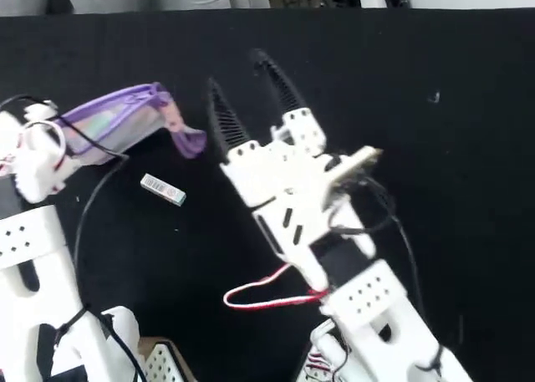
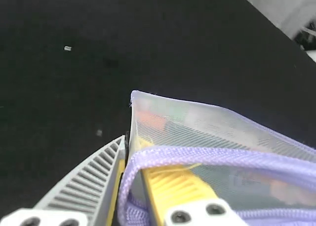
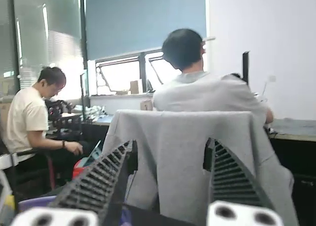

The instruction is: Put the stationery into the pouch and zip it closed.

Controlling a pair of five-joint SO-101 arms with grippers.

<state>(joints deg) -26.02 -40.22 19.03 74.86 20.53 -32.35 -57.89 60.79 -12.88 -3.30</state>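
A purple mesh pouch (image 1: 117, 119) hangs lifted off the black table at the left, with colourful items showing faintly through its mesh (image 2: 207, 132). My left gripper (image 2: 129, 143) is shut on the pouch's open edge, one finger inside and one outside; from above it sits at the pouch's near end (image 1: 79, 138). A small white eraser-like piece (image 1: 163, 189) lies on the table just below the pouch. My right gripper (image 1: 251, 98) stands open at the table's middle, to the right of the pouch, its black fingers (image 3: 98, 181) raised, pointing away and holding nothing.
A red cable loop (image 1: 267, 294) hangs off the right arm near its wrist. A perforated white block (image 1: 163, 361) sits at the front edge. The black table (image 1: 451, 148) stretches bare to the right and back.
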